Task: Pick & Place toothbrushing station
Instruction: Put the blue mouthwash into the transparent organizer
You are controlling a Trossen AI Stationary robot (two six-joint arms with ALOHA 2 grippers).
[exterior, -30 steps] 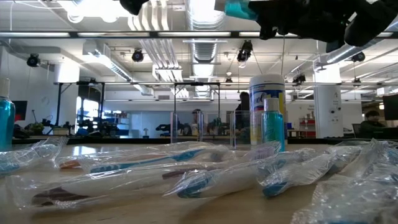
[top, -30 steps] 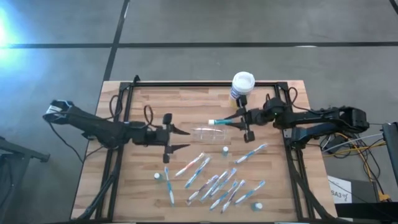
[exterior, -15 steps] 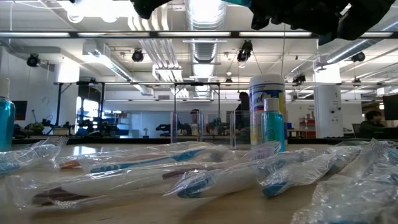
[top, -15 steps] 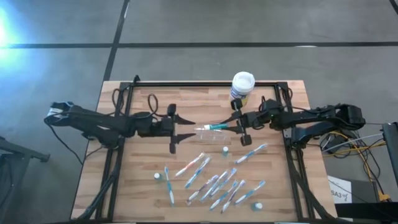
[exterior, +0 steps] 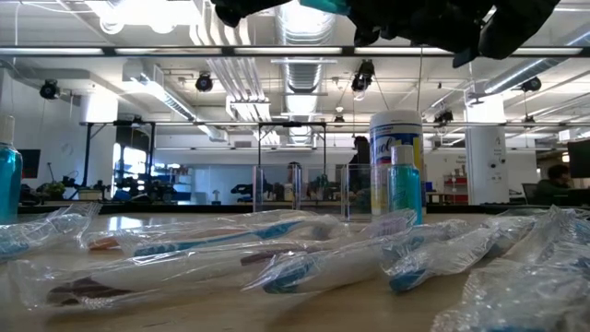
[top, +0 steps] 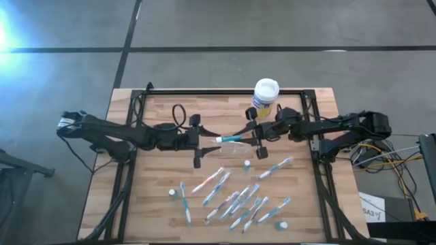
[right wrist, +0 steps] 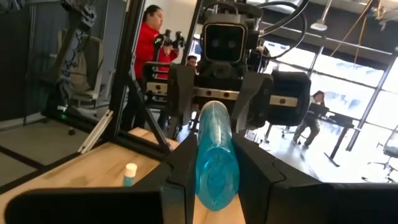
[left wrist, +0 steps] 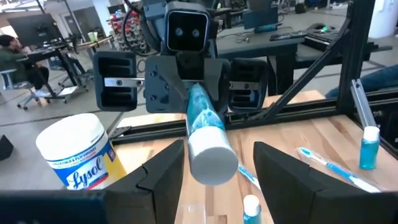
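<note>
Wooden slats form the table [top: 143, 204], framed by black rails over a grey concrete floor. At centre-left of the high view the left gripper [top: 204, 141] is seen with its fingers spread wide on either side of the white cap end of a small tube [top: 231, 139], not yet closed on it. At centre-right the right gripper [top: 253, 138] is clamped on the tube's teal body, so the tube is held in the air between the two claws, above the clear plastic holder [top: 235, 145], which is barely made out on the wood.

A handover is judged to be under way. The tube is smooth, round and glossy, so it could be spun or squeezed out if one claw is closed off-centre, or dropped if the right one is released early. Below the middle of the frame, slim toothbrushes [top: 212, 182] in crinkly clear wrappers and further tubes are scattered; these could be knocked by a fall. At upper centre-right a white-lidded wipes canister [top: 266, 94] is stood close to the right arm and could be clipped.
</note>
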